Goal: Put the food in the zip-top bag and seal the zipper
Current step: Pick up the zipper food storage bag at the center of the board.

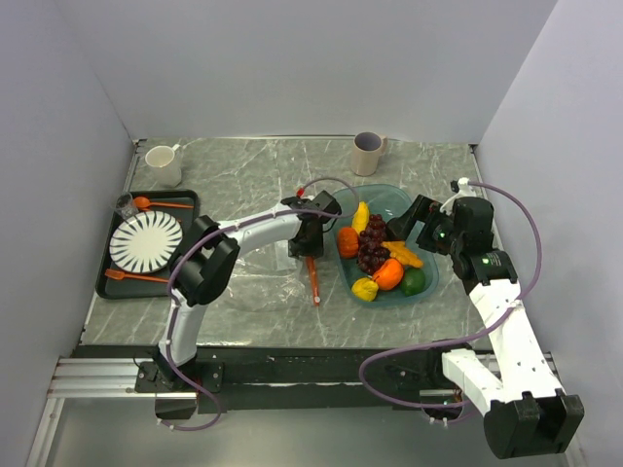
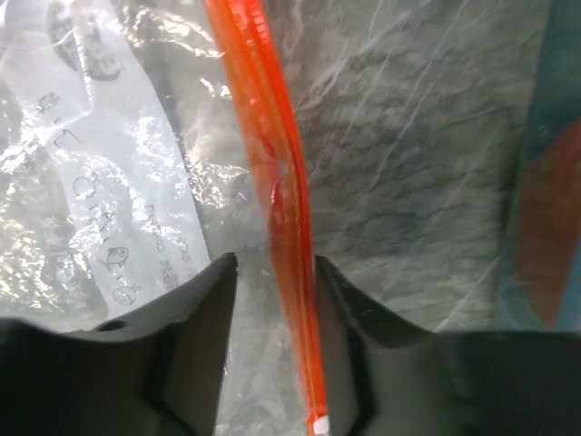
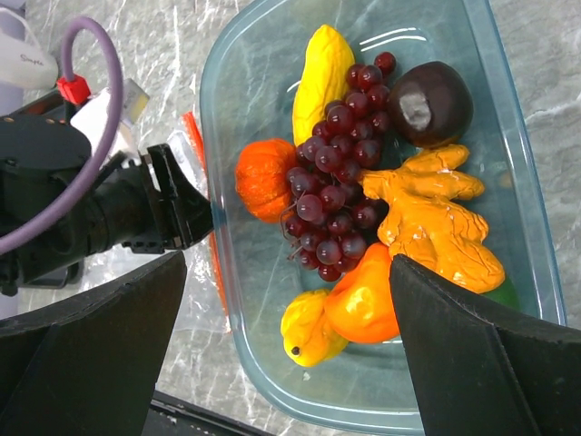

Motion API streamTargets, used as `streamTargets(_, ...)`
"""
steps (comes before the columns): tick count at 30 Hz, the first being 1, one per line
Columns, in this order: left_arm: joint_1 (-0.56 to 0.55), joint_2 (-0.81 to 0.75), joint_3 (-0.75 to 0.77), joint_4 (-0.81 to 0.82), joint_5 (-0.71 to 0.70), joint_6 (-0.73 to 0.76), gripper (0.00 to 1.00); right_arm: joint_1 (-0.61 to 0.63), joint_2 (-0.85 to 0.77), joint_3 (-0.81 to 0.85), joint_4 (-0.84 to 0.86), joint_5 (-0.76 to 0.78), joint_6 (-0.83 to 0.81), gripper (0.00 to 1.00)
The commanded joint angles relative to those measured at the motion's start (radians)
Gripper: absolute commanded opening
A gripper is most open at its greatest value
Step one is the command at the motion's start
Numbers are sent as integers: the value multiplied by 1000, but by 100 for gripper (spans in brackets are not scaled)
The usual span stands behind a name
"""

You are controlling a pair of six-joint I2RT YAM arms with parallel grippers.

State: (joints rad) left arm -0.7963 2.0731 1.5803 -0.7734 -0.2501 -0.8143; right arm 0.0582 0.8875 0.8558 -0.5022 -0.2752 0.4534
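The clear zip-top bag [image 1: 261, 284] [image 2: 109, 182] lies flat on the marble table, left of the teal tray [image 1: 394, 197]. Its orange-red zipper [image 1: 312, 277] [image 2: 277, 173] runs between the fingers of my left gripper [image 1: 311, 239] [image 2: 275, 272], which stand apart with a gap beside the strip; the white slider [image 2: 319, 424] shows at the bottom. The food lies in the tray [image 3: 227, 300]: purple grapes [image 3: 336, 173], banana [image 3: 322, 77], lemon [image 3: 309, 329], orange pieces and a dark round fruit [image 3: 434, 102]. My right gripper [image 1: 417, 216] [image 3: 289, 272] hovers wide open over them, holding nothing.
A black tray [image 1: 117, 284] at the left holds a striped plate [image 1: 146, 241] and orange utensils. A white mug [image 1: 164, 163] and a grey cup [image 1: 368, 152] stand at the back. Walls close in the table on three sides.
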Motion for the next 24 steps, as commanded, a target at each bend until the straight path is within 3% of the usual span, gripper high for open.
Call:
streamTargets(1, -15, -53, -46, 45, 3, 35, 35, 0, -5, -8, 8, -21, -13, 100)
streamTargets(6, -15, -137, -91, 40, 12, 43, 1, 0, -4, -34, 27, -91, 2, 100)
streamTargets(9, -18, -217, -138, 60, 49, 50, 1, 14, -2, -70, 77, -160, 30, 94)
streamTargets(15, -18, -425, -247, 129, 136, 55, 1, 107, 7, -143, 197, -245, 114, 73)
streamTargets(19, -18, -514, -286, 137, 138, 49, 1, 276, 50, -143, 303, -217, 175, 72)
streamTargets(24, -18, -587, -324, 140, 147, 49, 1, 376, 170, -144, 441, -216, 254, 65)
